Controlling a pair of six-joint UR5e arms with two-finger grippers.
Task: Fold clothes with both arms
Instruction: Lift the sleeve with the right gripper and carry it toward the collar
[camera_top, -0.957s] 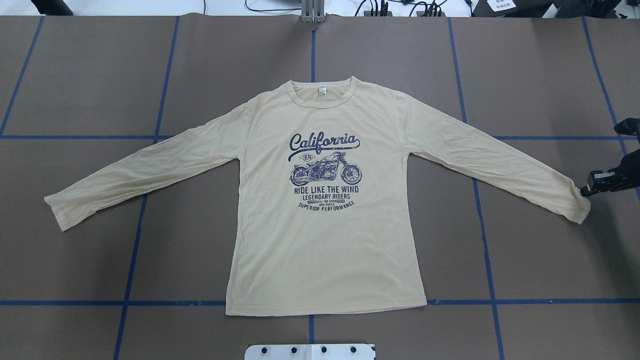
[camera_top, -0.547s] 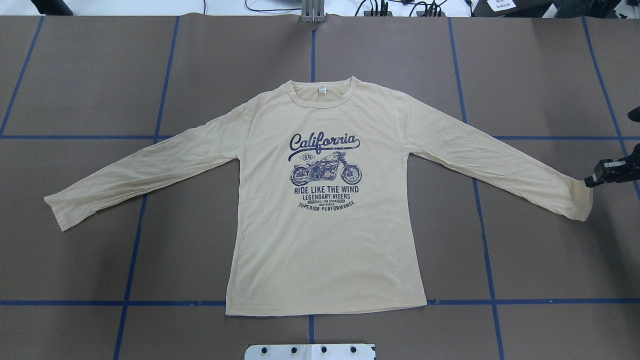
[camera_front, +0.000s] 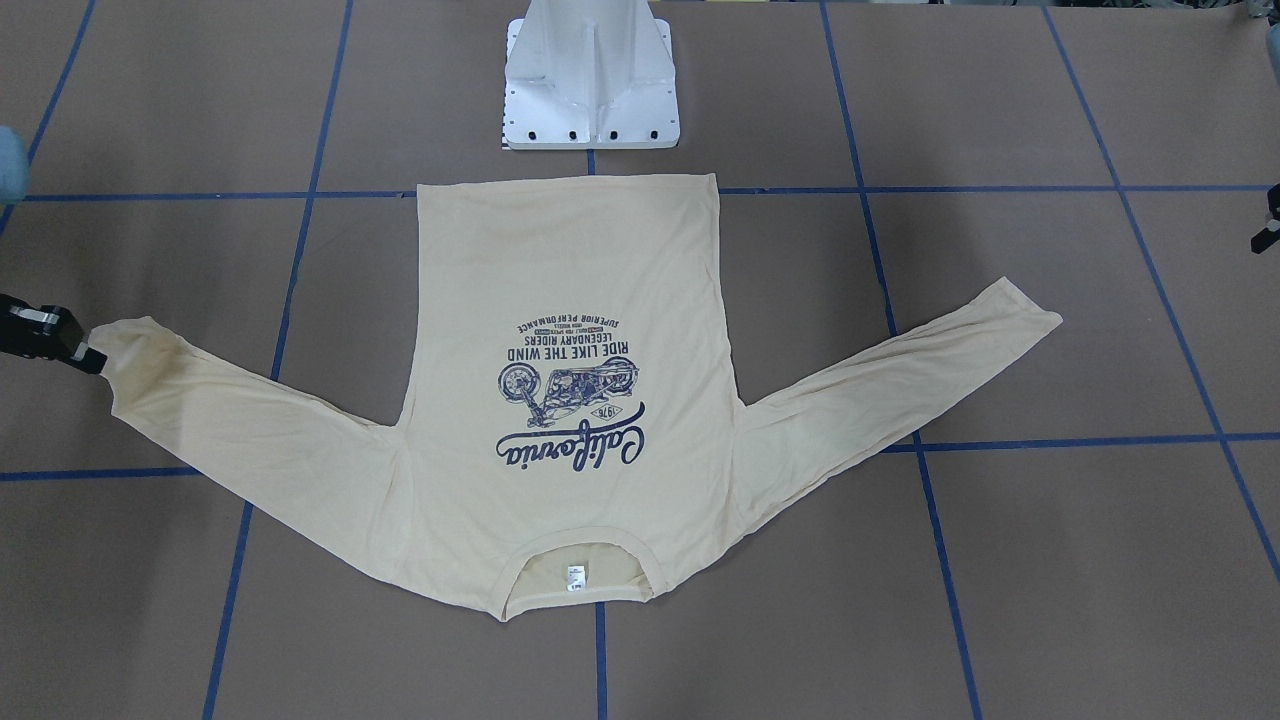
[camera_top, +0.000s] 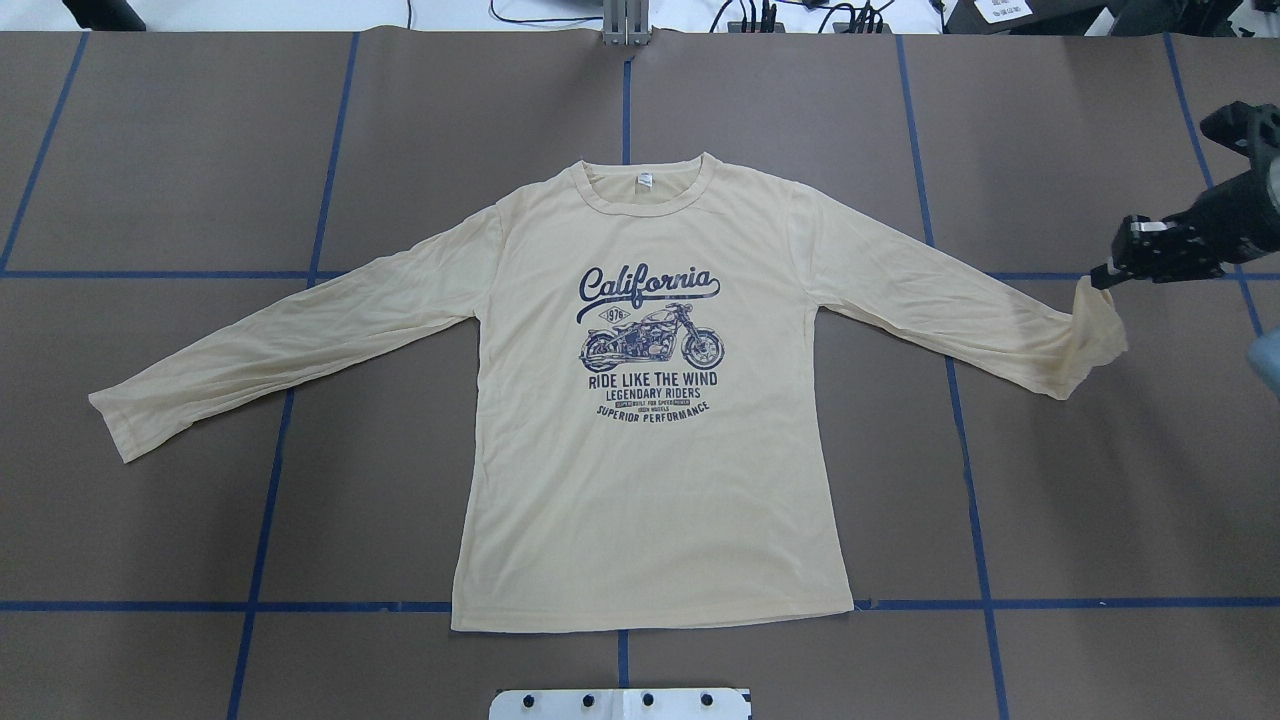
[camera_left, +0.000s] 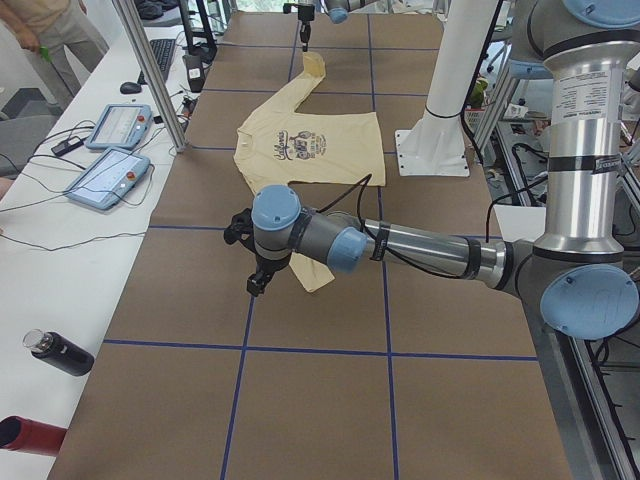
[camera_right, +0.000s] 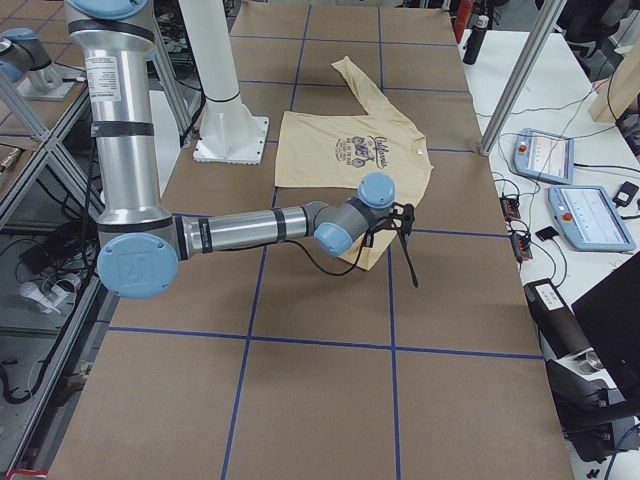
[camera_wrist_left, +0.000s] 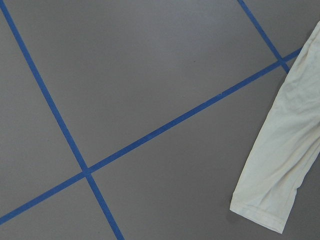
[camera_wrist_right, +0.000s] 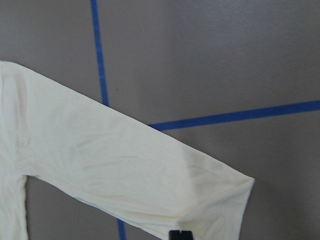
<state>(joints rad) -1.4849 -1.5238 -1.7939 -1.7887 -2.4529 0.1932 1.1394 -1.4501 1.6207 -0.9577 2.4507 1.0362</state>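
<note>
At the centre of the overhead frame, the T-shirt (camera_top: 640, 480) lay flat and print-up on the worktop (camera_top: 200, 150). Its collar (camera_top: 645, 208) pointed toward the top edge, its hem (camera_top: 650, 620) toward the bottom, and its sleeves were spread to both sides. The fabric appeared thin, light and limp. It would likely drape and crease from any single hold, offering no stiffness. Suitable hold points were judged to be the cuffs, shoulder seams and hem corners.

At the right of that frame, the right end effector (camera_top: 1100, 281) was clamped on the cuff (camera_top: 1098, 320), holding it off the worktop with the sleeve end hanging slack beneath. The opposite cuff (camera_top: 115, 420) lay flat at the left. The left end effector (camera_left: 257, 283) hovered near it in the left side view. Whether its jaws were parted could not be determined.
</note>
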